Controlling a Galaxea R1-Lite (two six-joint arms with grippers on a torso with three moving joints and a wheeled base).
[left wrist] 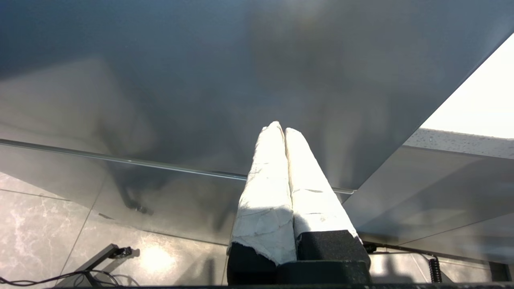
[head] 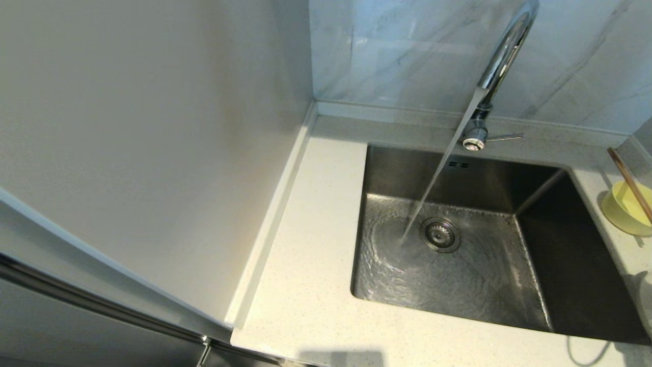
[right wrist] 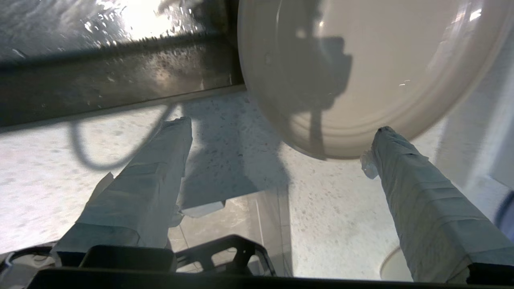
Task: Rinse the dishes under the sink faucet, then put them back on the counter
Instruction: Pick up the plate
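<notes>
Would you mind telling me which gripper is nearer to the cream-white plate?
The right gripper, open, with the plate just ahead of its fingertips. The left gripper is shut beside a dark cabinet panel, no plate in its view.

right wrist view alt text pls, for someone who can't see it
The right gripper is open, its taped fingers spread above the speckled counter, one fingertip near the rim of the cream-white plate. The wet sink edge lies beyond.

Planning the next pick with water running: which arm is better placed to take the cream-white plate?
Right. The right gripper hangs open over the speckled counter with the cream-white round plate just ahead of its jaws. The left gripper is shut, raised beside the cabinet front, away from the dishes.
</notes>
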